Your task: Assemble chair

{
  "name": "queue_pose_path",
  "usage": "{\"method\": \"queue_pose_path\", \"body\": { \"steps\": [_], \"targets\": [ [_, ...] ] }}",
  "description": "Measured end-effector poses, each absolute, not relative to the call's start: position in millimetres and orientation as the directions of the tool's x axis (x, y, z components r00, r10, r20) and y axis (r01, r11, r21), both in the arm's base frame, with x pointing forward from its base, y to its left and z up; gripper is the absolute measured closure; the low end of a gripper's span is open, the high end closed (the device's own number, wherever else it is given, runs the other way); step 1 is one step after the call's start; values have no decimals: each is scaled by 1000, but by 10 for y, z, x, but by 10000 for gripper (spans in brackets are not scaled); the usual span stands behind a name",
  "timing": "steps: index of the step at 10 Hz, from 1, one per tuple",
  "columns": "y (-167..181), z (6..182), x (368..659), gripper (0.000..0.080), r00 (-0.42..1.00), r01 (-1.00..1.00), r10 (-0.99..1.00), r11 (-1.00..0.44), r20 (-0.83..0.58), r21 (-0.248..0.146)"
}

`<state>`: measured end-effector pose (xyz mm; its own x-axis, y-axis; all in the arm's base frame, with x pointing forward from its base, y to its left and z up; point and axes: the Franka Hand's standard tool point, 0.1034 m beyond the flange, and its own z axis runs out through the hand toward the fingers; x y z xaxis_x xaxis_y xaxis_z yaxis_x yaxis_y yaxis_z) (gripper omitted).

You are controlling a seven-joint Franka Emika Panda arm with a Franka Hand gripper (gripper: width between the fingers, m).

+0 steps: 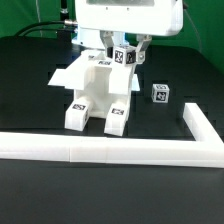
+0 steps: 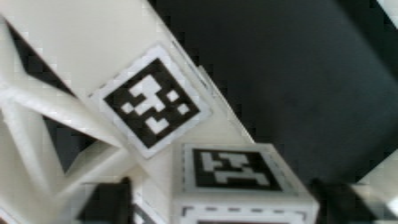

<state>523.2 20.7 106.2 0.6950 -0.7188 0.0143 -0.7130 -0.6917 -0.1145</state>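
Note:
The partly built white chair [image 1: 93, 88] stands in the middle of the black table, with two tagged legs toward the front. My gripper [image 1: 125, 50] hangs over its rear right corner, astride a small white tagged block [image 1: 123, 57] on top of the chair. In the wrist view this block [image 2: 231, 170] lies between my dark fingers [image 2: 114, 200]. The jaws stand wide, with a gap beside the block on one side, so the gripper [image 2: 226, 202] is open. A chair bar with a large tag [image 2: 151, 100] runs beside the block. A loose tagged cube [image 1: 158, 92] rests on the table at the exterior view's right.
A long white L-shaped border rail [image 1: 110, 150] runs along the table's front and turns back at the exterior view's right. The robot's white body [image 1: 125, 15] fills the space above the chair.

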Motion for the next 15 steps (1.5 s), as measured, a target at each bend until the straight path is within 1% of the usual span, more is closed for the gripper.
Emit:
{"method": "queue_pose_path", "body": {
  "steps": [1, 2, 4, 6, 8, 9, 14, 15],
  "targets": [
    [224, 1062, 5231, 235, 705, -703, -709, -702, 16, -114],
    [215, 1062, 5231, 164, 773, -628, -634, -770, 27, -111],
    [213, 1061, 5230, 152, 854, -512, -518, -853, 43, -105],
    [227, 1061, 5230, 151, 901, -424, -431, -900, 54, -96],
    [239, 1062, 5232, 151, 949, -302, -306, -951, 69, -68],
    [238, 1063, 5234, 151, 974, -208, -212, -977, 77, -52],
    [219, 1064, 5236, 151, 991, 98, 97, -995, 87, -16],
    [219, 1064, 5237, 151, 988, 126, 124, -992, 87, -11]
  ]
}}
